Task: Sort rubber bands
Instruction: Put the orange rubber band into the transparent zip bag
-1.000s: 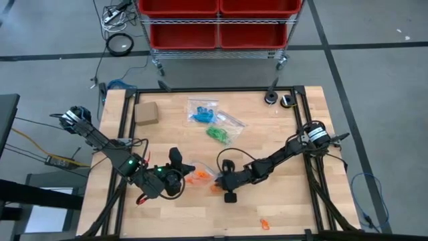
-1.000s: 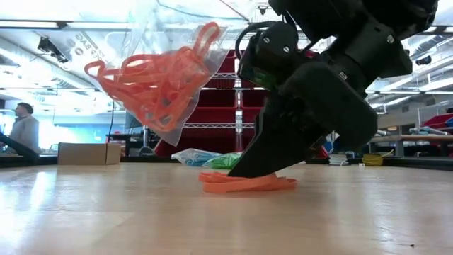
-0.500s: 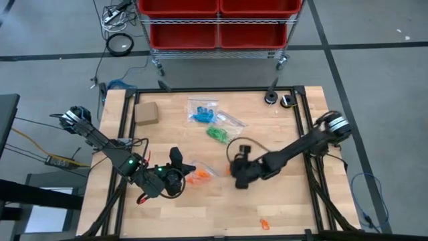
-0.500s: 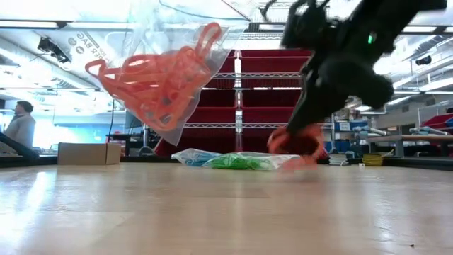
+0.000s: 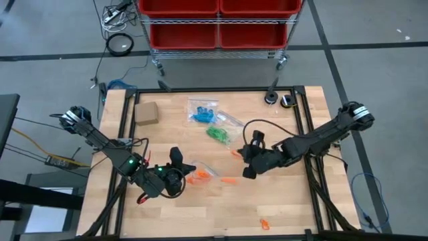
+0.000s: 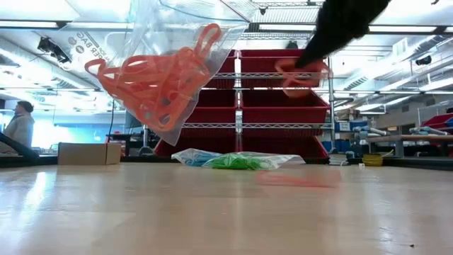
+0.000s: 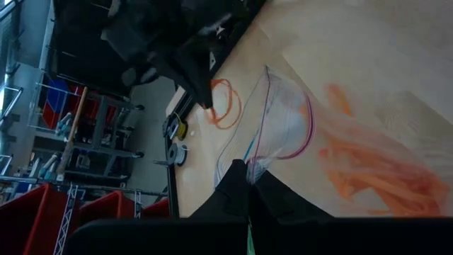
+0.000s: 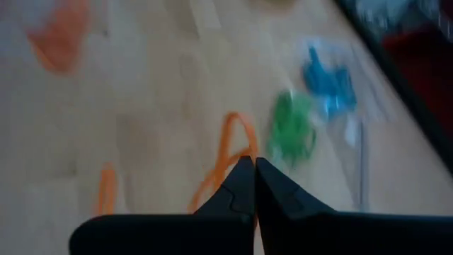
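Note:
My left gripper (image 5: 175, 161) is shut on a clear zip bag (image 6: 163, 78) full of orange rubber bands, held up over the near left of the table. My right gripper (image 5: 242, 155) is raised over the table's middle, shut on one orange rubber band (image 6: 301, 74) that dangles under it. Another orange band (image 5: 229, 180) lies flat on the wood between the two grippers. Two more clear bags lie flat on the far half of the table. One bag (image 5: 202, 112) holds blue bands and the other (image 5: 217, 134) green ones. My left gripper pinches the zip bag's open rim (image 7: 258, 166) between its two fingers. The bag hangs below them, clear of the table, with the bands sagging into its lower corner (image 6: 166, 117). My right gripper pinches the orange band's loop (image 8: 230, 159) at one spot between its shut fingertips, slanting down from the table's right side. The band hangs slack below them, clear of the table.
A small cardboard box (image 5: 146, 112) stands at the far left of the table and two tape rolls (image 5: 278, 100) at the far right. A small orange thing (image 5: 265, 223) lies by the near edge. A rack with red bins (image 5: 217, 23) stands beyond the far edge.
My right gripper has risen from the table near the orange bag and swung toward the right and far side, taking orange bands up with it. One band still hangs from it; another now lies on the table below. My left gripper and its bag have kept still.

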{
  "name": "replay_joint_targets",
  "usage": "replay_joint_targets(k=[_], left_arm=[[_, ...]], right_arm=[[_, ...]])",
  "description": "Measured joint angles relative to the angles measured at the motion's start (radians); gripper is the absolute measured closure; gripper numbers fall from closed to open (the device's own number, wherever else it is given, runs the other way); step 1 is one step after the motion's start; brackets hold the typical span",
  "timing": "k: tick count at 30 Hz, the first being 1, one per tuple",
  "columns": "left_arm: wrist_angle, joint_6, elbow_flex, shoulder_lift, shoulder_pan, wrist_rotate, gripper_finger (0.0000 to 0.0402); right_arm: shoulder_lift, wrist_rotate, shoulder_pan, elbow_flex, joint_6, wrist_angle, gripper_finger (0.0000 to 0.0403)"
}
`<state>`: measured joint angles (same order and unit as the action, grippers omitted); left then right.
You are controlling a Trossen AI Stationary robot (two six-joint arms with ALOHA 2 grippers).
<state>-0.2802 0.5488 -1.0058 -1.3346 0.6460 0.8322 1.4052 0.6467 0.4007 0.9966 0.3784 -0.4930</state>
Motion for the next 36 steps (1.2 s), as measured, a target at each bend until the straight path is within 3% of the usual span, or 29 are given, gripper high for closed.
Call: replay_joint_targets(k=[5, 8, 14, 29, 36], left_arm=[[0.0, 0.0, 0.0, 0.0, 0.0, 0.0, 0.0401], [0.0, 0.0, 0.0, 0.0, 0.0, 0.0, 0.0401], [0.002, 0.0, 0.0, 0.0, 0.0, 0.0, 0.0401], [0.007, -0.003, 0.001, 0.0, 0.0, -0.012, 0.0401], [0.007, -0.003, 0.001, 0.0, 0.0, -0.014, 0.0401]], right_arm=[[0.0, -0.041, 0.005, -0.014, 0.018, 0.055, 0.0403], [0.002, -0.063, 0.006, -0.015, 0.038, 0.0, 0.0403], [0.048, -0.234, -0.022, -0.014, 0.077, -0.026, 0.0403], [0.287, -0.257, -0.025, -0.016, 0.124, -0.098, 0.0367], [0.329, -0.255, -0.025, -0.021, 0.125, -0.083, 0.0364]])
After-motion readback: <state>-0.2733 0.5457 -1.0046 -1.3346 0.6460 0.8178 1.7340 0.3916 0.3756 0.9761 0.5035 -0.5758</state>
